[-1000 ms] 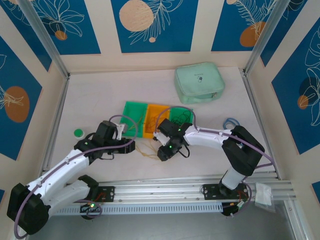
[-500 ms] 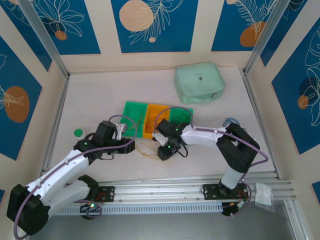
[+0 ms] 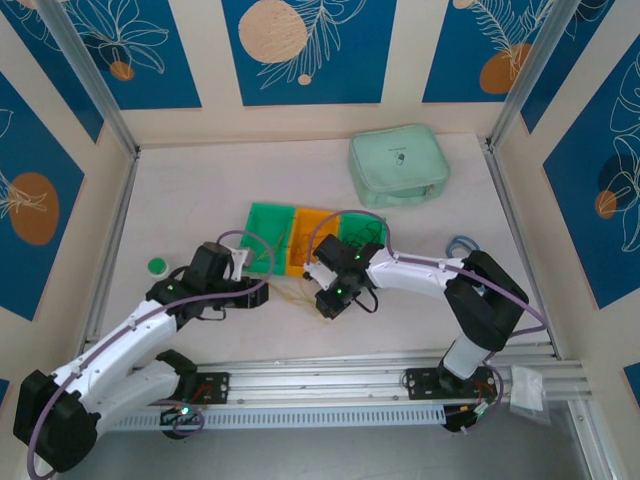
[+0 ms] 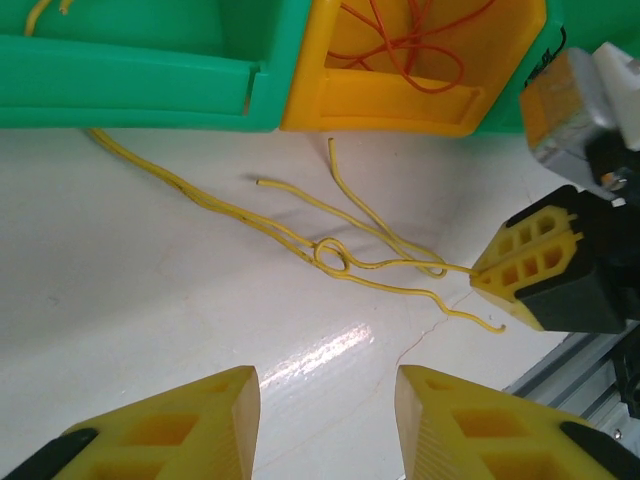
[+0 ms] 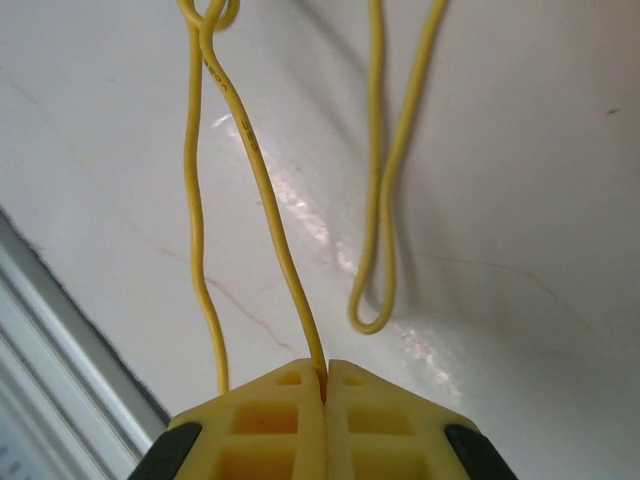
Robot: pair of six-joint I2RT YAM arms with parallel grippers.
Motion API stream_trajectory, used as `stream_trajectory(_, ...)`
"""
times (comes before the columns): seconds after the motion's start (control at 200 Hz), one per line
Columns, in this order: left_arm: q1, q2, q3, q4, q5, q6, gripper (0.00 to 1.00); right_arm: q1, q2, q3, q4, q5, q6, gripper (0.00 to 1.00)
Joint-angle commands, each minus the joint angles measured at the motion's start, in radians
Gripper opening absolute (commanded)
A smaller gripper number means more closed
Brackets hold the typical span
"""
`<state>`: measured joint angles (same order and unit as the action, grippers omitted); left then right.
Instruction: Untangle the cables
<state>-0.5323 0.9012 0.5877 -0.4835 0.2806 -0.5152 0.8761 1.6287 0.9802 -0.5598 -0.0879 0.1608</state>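
Close up, unlike overhead, right gripper point(image 5: 323, 374) tight on yellow cable point(image 5: 250, 150).

Left gripper point(image 4: 325, 430) — fingers parted, tips well above the surface. Right gripper point(image 5: 324, 385) — fingers pressed together, pinching a yellow cable point(image 5: 276, 230); it sits to the right of the left pincer's tips. Both arms reach forward, elbows bent, wrists angled toward each other.

The pale counter point(image 3: 200, 190) carries three trays point(image 3: 262, 238) in a row: green, orange, green. Behind them lies a mint zip pouch point(image 3: 397, 166). A small green disc point(image 3: 157, 266) sits left and a blue ring point(image 3: 462, 245) right. Thin yellow cables point(image 4: 340, 255) lie looped together just before the trays.
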Motion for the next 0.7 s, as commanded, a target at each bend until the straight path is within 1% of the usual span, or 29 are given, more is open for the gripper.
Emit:
stream_trajectory(0.0,0.012,-0.036,0.04,-0.026,-0.016,0.031,0.42,0.011,-0.065,0.028,-0.014,-0.068,-0.012,0.05)
stream_trajectory(0.045,0.012,-0.046,0.044,-0.031,-0.022,0.038,0.48,0.013,-0.085,0.028,-0.011,-0.074,-0.008,0.05)
stream_trajectory(0.075,0.015,-0.053,0.05,-0.036,-0.026,0.045,0.5,0.014,-0.1,0.028,-0.01,-0.078,-0.005,0.05)
stream_trajectory(0.25,0.02,-0.088,0.077,-0.042,-0.041,0.088,0.48,0.014,-0.197,0.049,-0.018,-0.075,0.005,0.05)
stream_trajectory(0.275,0.02,-0.094,0.08,-0.04,-0.042,0.091,0.46,0.014,-0.211,0.055,-0.022,-0.073,0.005,0.05)
stream_trajectory(0.315,0.02,-0.102,0.087,-0.036,-0.043,0.102,0.37,0.014,-0.232,0.065,-0.03,-0.067,0.003,0.05)
stream_trajectory(0.405,0.02,-0.123,0.096,-0.022,-0.044,0.13,0.2,0.012,-0.275,0.09,-0.051,-0.045,0.0,0.05)
stream_trajectory(0.45,0.021,-0.135,0.099,-0.012,-0.043,0.147,0.16,0.012,-0.296,0.105,-0.062,-0.031,0.001,0.05)
stream_trajectory(0.51,0.02,-0.153,0.099,0.003,-0.043,0.168,0.14,0.008,-0.323,0.123,-0.075,-0.015,0.009,0.05)
stream_trajectory(0.545,0.02,-0.167,0.098,0.013,-0.042,0.181,0.14,0.005,-0.338,0.133,-0.084,-0.007,0.017,0.05)
stream_trajectory(0.585,0.02,-0.184,0.095,0.029,-0.037,0.199,0.17,0.0,-0.355,0.149,-0.095,0.002,0.028,0.05)
stream_trajectory(0.63,0.021,-0.202,0.091,0.049,-0.032,0.213,0.25,-0.004,-0.374,0.164,-0.109,0.01,0.039,0.05)
stream_trajectory(0.665,0.02,-0.218,0.086,0.065,-0.024,0.223,0.34,-0.006,-0.387,0.178,-0.117,0.018,0.048,0.05)
stream_trajectory(0.695,0.02,-0.23,0.083,0.08,-0.016,0.233,0.38,-0.008,-0.399,0.189,-0.127,0.025,0.053,0.05)
